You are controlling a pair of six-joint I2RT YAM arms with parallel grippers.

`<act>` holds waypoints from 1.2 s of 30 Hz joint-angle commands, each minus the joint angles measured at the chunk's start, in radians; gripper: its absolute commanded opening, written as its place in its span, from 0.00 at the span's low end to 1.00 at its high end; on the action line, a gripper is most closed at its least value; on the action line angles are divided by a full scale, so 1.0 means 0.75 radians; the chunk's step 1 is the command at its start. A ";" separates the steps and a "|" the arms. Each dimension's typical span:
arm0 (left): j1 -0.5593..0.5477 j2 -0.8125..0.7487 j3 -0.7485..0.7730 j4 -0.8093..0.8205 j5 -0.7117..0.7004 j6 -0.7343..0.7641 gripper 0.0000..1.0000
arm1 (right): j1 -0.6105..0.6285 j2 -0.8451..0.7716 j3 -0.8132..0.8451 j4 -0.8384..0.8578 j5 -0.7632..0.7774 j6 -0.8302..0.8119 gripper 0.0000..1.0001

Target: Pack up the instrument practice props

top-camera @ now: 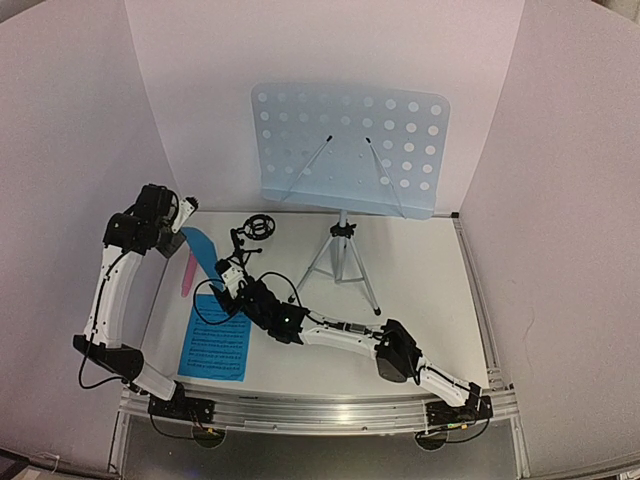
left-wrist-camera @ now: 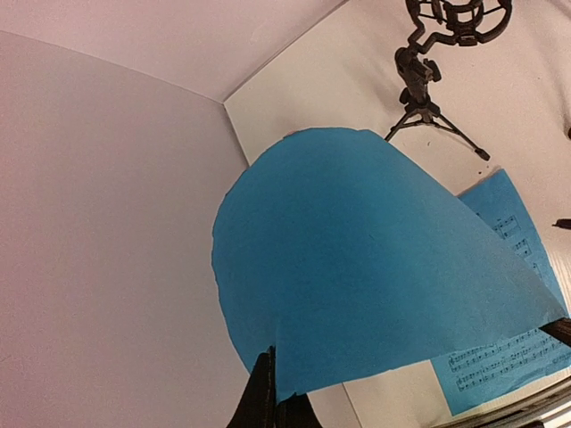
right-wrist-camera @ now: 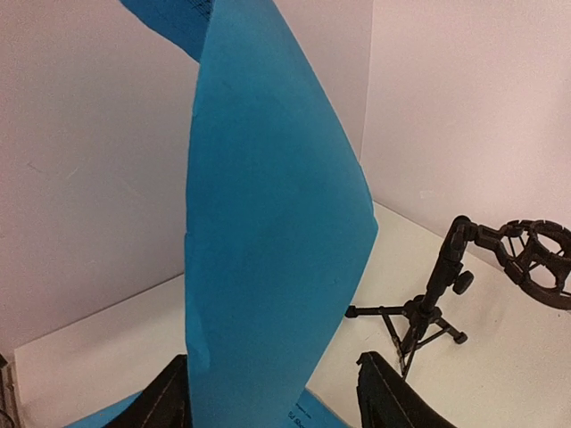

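My left gripper (top-camera: 178, 238) is shut on the edge of a blue sheet-music page (left-wrist-camera: 375, 267), held up off the table and bowed over. The page's far end hangs between the wide-open fingers of my right gripper (right-wrist-camera: 277, 403), which sits low at the table's left (top-camera: 230, 280). A second blue page (top-camera: 215, 342) lies flat at the front left. The pink microphone (top-camera: 188, 272) lies beside it, partly under the lifted page. The small black mic stand (top-camera: 258, 230) stands upright behind. The pale perforated music stand (top-camera: 350, 150) stands on its silver tripod (top-camera: 340, 262) at the back centre.
White walls close in the table on the left, back and right. The left arm's wrist is close to the left wall. The right arm stretches low across the table front from right to left. A metal rail (top-camera: 320, 410) runs along the near edge.
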 commanded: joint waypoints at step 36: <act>-0.011 -0.316 -0.306 -0.458 0.567 0.669 0.81 | -0.065 -0.530 -0.448 -0.467 -0.398 -0.028 0.00</act>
